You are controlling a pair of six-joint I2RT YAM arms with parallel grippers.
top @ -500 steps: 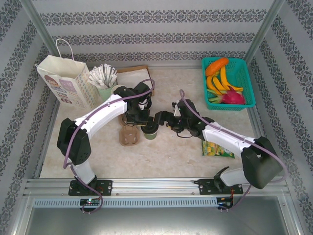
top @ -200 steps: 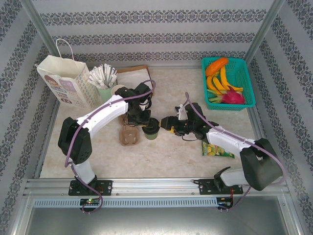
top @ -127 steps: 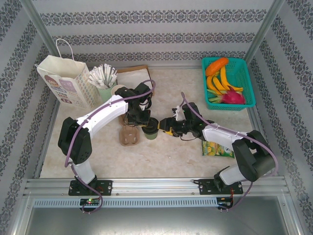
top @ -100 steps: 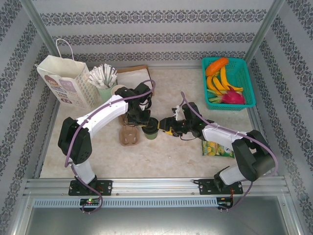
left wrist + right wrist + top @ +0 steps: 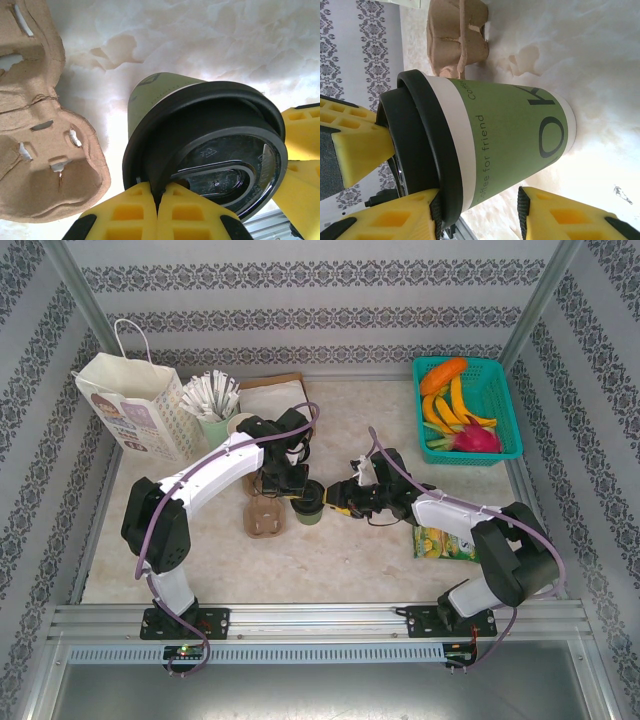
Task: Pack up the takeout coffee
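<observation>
Right gripper (image 5: 337, 502) has come in beside the takeout coffee (image 5: 309, 506), jaws half-open, no grip I can confirm. Left gripper (image 5: 157, 201) shut, tips pinching lid's raised rim. It stands on table (image 5: 340, 565) by cardboard carrier (image 5: 264, 518); packing not begun.

White arms (image 5: 225, 462), purple cables (image 5: 313, 418), yellow pincers (image 5: 157, 200)

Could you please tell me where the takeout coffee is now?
The takeout coffee stands upright mid-table in the top view, just right of the brown cardboard cup carrier.
</observation>
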